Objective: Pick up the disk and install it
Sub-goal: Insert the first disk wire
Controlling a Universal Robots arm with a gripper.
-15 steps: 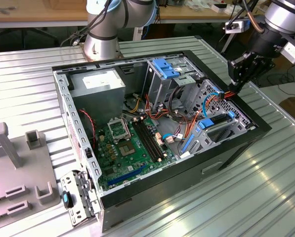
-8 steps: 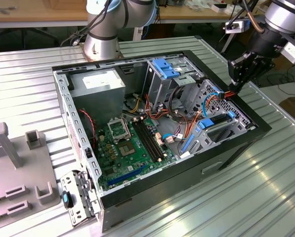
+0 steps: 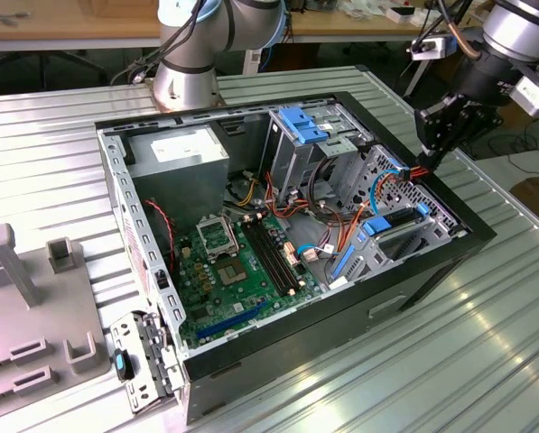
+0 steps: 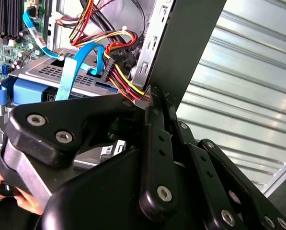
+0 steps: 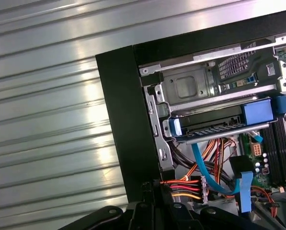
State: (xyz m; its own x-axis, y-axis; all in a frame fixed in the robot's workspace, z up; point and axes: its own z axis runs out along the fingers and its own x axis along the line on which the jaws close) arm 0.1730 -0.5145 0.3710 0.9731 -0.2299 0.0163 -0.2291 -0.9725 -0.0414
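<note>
Disk (image 5: 210, 122) sits in the lower drive bay at the computer case (image 3: 296, 356) corner. Gripper (image 3: 429, 152) hovers at the case rim by the power cables (image 5: 183, 188), jaws closed on them. Probably the final seating step; any push must clear those cables.

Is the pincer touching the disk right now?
Apart. The first wrist view shows the pincer at the case wall, with coloured cables lying between it and the disk.
</note>
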